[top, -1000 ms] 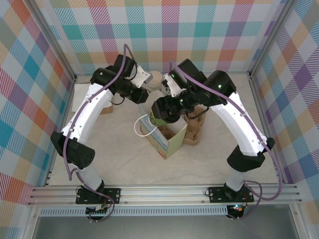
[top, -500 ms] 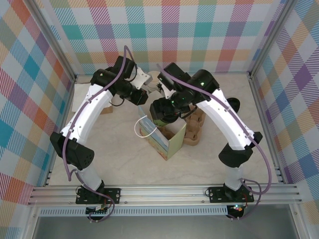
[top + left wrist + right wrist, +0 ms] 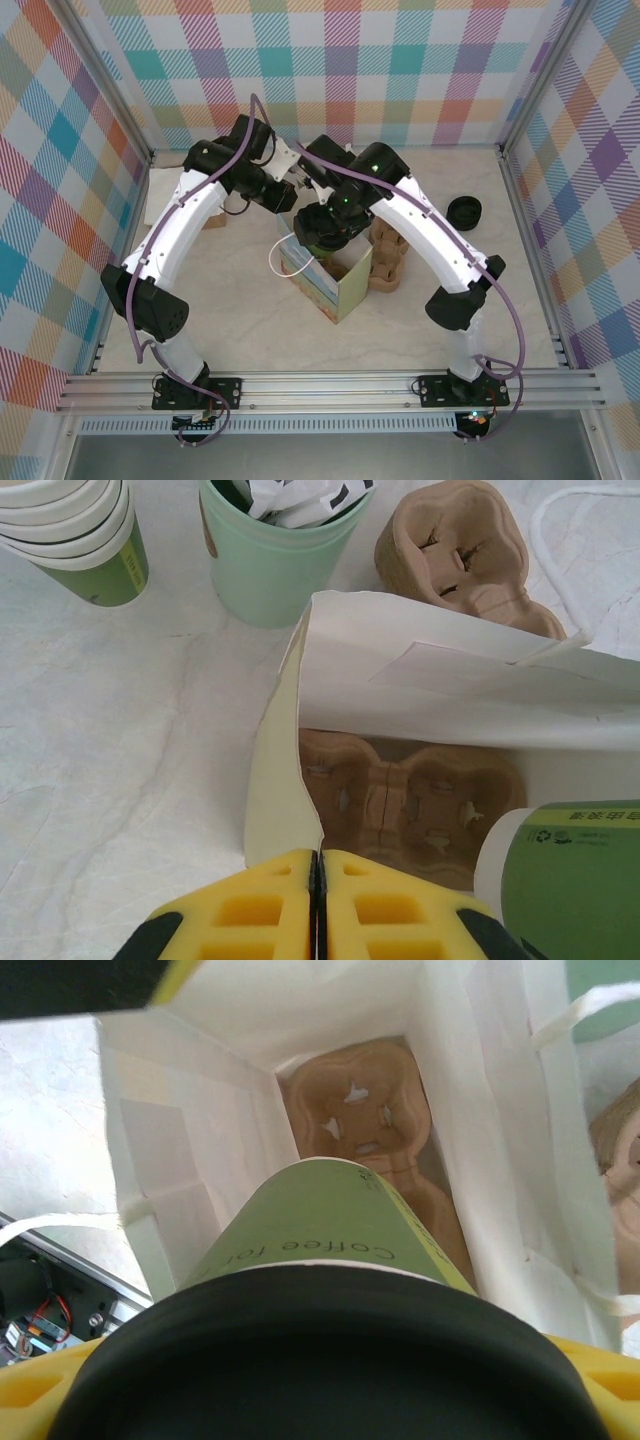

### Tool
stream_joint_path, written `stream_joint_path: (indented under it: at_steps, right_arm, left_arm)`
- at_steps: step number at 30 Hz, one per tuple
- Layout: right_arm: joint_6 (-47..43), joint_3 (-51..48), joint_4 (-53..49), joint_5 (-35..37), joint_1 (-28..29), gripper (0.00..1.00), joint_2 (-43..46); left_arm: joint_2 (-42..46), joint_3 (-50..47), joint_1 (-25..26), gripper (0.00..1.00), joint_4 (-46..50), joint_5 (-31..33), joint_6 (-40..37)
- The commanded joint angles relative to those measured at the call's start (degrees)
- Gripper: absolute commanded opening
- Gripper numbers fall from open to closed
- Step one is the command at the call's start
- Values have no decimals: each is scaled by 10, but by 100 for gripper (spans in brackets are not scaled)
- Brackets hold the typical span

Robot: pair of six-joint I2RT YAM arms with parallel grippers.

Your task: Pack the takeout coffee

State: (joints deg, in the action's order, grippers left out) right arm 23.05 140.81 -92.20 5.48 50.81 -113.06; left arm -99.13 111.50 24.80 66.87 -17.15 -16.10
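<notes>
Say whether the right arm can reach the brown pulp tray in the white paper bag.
Likely yes: left gripper holds the bag open; tray lies bare below the right gripper's olive-green cup.

The paper bag (image 3: 343, 290) stands mid-surface (image 3: 230, 320). On the bag's bottom lies a cup carrier (image 3: 410, 805), with the takeout coffee (image 3: 320, 1225) above it in the bag's mouth. A second carrier (image 3: 390, 262) sits just right of the bag, and a lid (image 3: 463, 212) lies well apart, further right. Behind the bag stand a stirrer cup (image 3: 270, 565) and a stack of cups (image 3: 80, 540).
</notes>
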Motion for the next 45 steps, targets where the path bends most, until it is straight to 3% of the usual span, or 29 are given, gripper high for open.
stream_joint_path:
  at_steps: [1,16,26,45]
  right_arm:
    - [-11,-21,-100,-9,-10,69,24]
    - [-43,-101,-101,6,-21,68,36]
    - [-69,-133,-100,-22,-20,67,21]
    - [-94,-46,-101,-17,23,66,-28]
  left_arm:
    - [20,-9,-10,10,-6,-13,-7]
    - [19,-17,-10,10,-8,-9,-10]
    - [16,-16,-11,10,-11,-13,-8]
    - [3,-16,-11,10,-10,-16,-4]
